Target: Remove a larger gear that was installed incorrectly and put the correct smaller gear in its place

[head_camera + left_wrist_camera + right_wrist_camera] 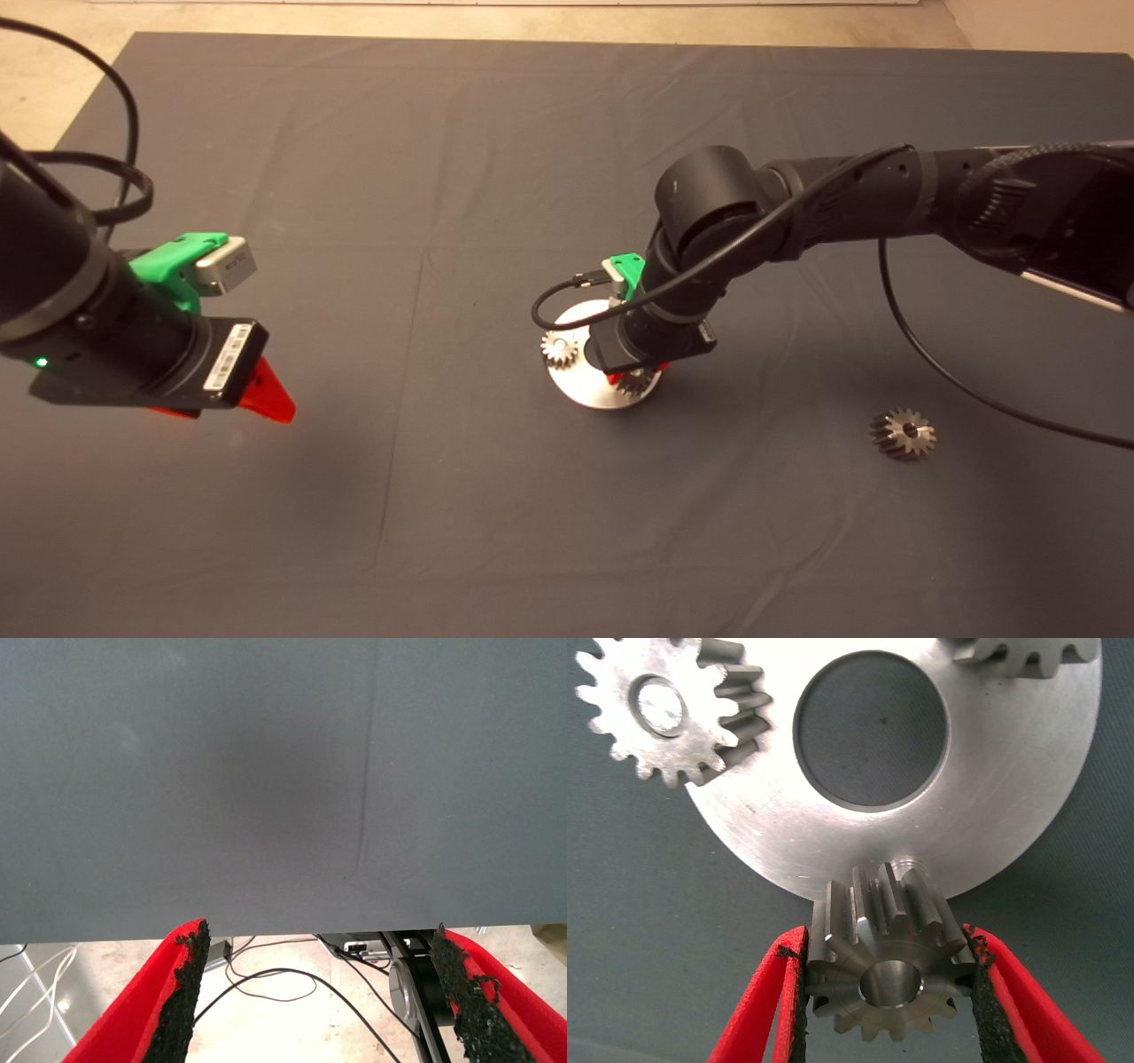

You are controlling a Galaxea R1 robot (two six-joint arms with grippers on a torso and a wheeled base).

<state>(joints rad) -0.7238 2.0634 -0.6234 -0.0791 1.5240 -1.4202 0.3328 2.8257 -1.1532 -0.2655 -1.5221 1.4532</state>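
My right gripper (887, 937) is shut on the smaller gear (890, 979), a dark steel toothed wheel with a small centre hole. It holds the gear at the edge of the round silver plate (1010, 815), just beside a short peg (908, 865). From the head view, this gripper (636, 372) hangs over the plate's (592, 390) near rim. The larger gear (902, 433), dark with tapered sides, lies loose on the mat to the right. My left gripper (266, 399) hovers open over the mat at the left, holding nothing.
Two paler silver gears sit on the plate, one (669, 713) on its pin and one (1028, 656) partly out of frame. The plate has a wide round centre hole (870, 729). Beyond the mat's edge, cables (292, 983) lie on the floor.
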